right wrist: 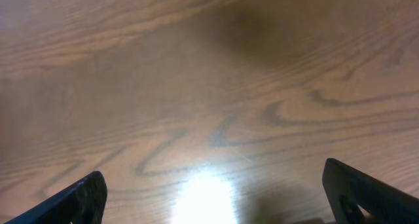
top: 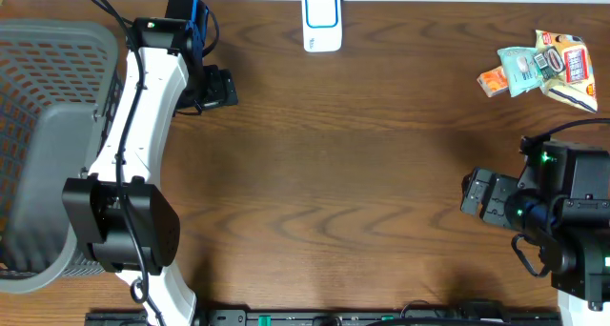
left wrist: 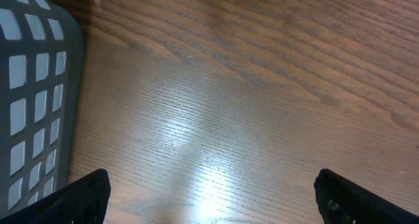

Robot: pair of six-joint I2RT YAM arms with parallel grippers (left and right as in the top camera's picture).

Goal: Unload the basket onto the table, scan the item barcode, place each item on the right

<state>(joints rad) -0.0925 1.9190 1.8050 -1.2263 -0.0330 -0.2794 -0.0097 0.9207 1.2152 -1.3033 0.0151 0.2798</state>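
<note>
Nearest, the two arm bases sit at the near edge of the tabletop (top: pixel 334 202). The right arm (top: pixel 577 235), dark with green lights, is folded low at the near right. The right end effector (top: pixel 469 194) points toward the middle of the wood. Its jaws stand wide apart: in the right wrist view the two dark fingers (right wrist: pixel 72 201) show only at the lower corners, with wood grain and a patch of glare between them.

The left arm (top: pixel 143 145), white with black joints, reaches away from the near edge alongside the basket (top: pixel 38 135). This is a grey slotted tub at the left edge of the tabletop, and it runs from near to far. The left end effector (top: pixel 227 88) is farther out and points almost straight down. Its jaws are also wide apart. In the left wrist view the fingers (left wrist: pixel 82 198) frame bare wood, and the basket's wall is just beside the left one.

Farther still, at the far right, lies a small heap of snack packets (top: pixel 541 67): orange, pale green, and red with yellow. They touch one another and lie well apart from both end effectors. No barcode can be made out on them.

At the far edge, near the middle, the scanner (top: pixel 321 19) rests on the wood, white with a blue frame. It is well apart from the packets.
</note>
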